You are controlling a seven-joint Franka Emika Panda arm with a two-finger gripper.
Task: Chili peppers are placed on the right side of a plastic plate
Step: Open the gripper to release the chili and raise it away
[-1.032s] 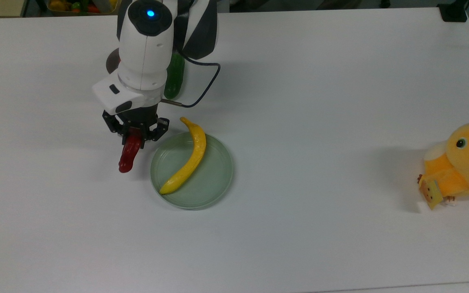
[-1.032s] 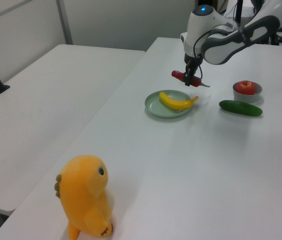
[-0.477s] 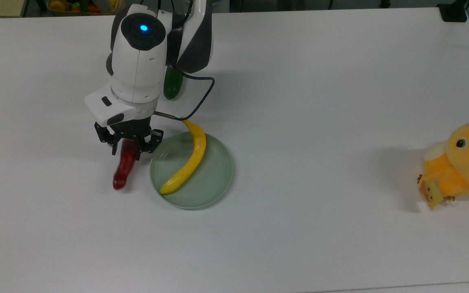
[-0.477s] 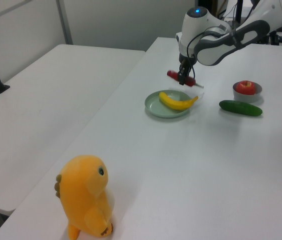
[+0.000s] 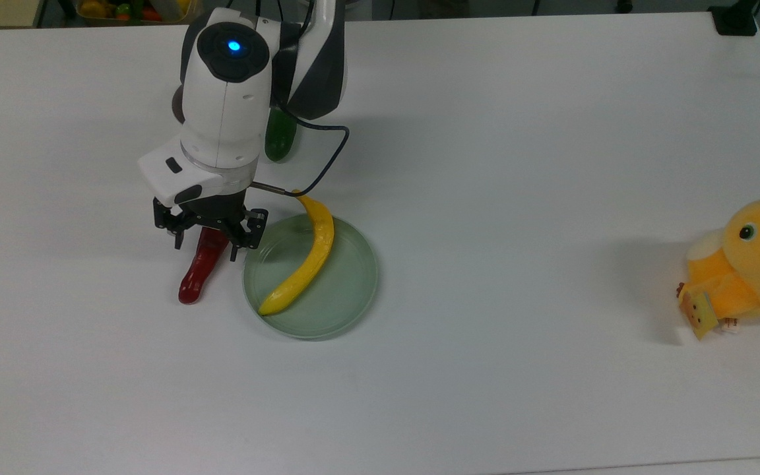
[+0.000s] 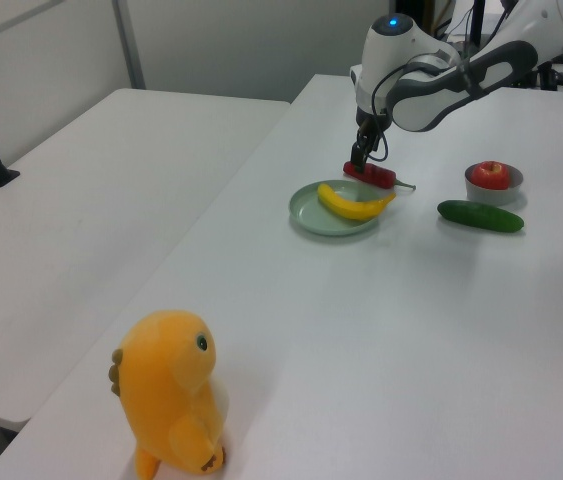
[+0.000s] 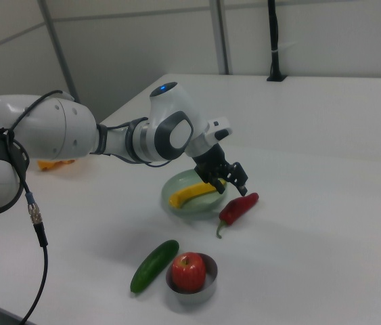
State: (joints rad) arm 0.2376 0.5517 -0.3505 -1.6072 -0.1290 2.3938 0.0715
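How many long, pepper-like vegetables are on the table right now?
2. The red chili pepper lies on the table beside the plastic plate, and the green cucumber lies beside the metal bowl.

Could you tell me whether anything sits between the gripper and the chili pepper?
Nothing visible does: the gripper stands open directly over the chili pepper, which lies on the table beside the plastic plate.

I am looking at a white table under even, diffuse light. A second white table is standing beside it on the left view's left. Pale grey wall panels are running behind both. A black post is rising at the far table edge in the right view.
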